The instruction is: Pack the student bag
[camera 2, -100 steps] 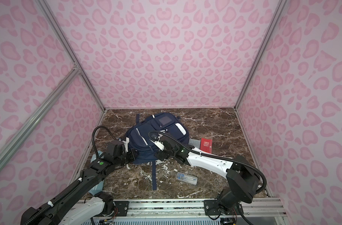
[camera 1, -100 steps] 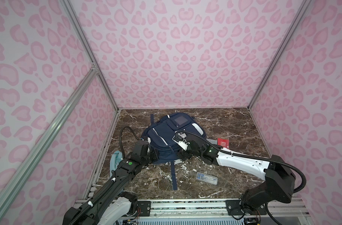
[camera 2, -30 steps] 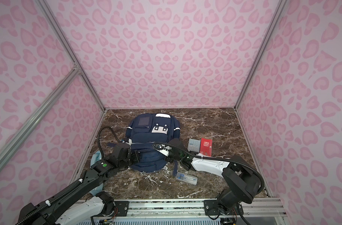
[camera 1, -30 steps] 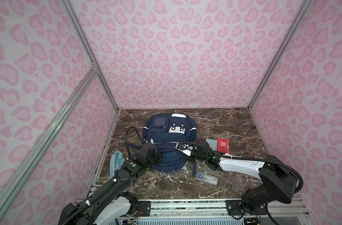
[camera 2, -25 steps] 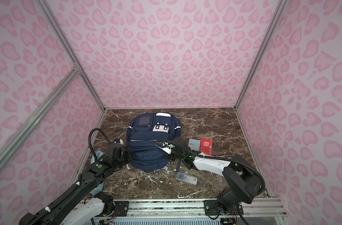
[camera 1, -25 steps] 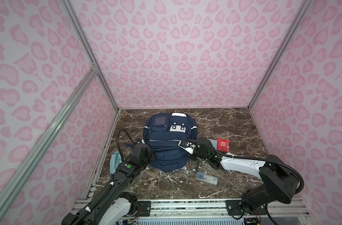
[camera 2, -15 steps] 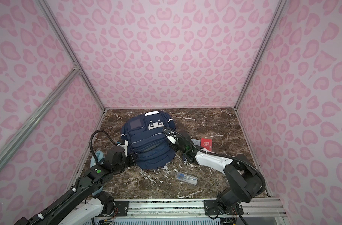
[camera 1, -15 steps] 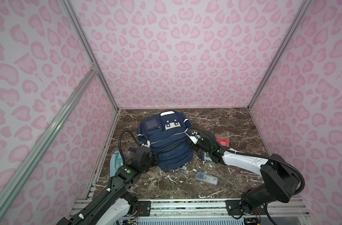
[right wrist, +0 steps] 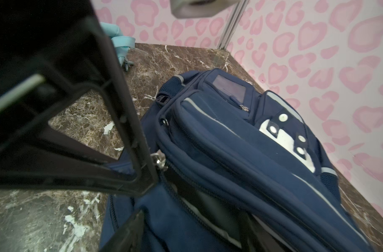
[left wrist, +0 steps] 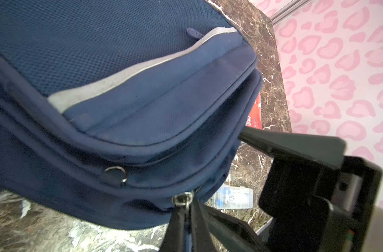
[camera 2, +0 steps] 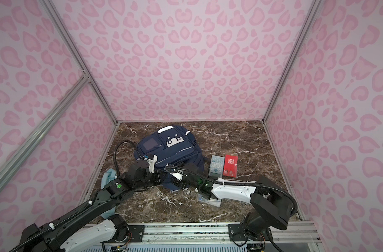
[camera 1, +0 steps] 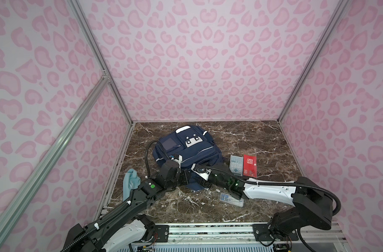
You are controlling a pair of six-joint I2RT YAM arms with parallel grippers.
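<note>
Right arm [camera 1: 221,181] partly covers the student bag [camera 1: 192,150].

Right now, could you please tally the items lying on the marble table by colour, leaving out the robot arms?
Navy blue: 1, the student bag
Light blue: 1, the fabric item
Grey: 1, the calculator
Red: 1, the booklet
Clear: 1, the plastic case
Total: 5

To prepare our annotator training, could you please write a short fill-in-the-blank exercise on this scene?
The left gripper is shut on the metal zipper pull of the large navy blue fabric backpack; the right gripper is ____.
The flat rectangular booklet beside the grey plastic calculator is ____.
The bunched fabric item left of the backpack is light ____.
Missing words: open; red; blue.
</note>
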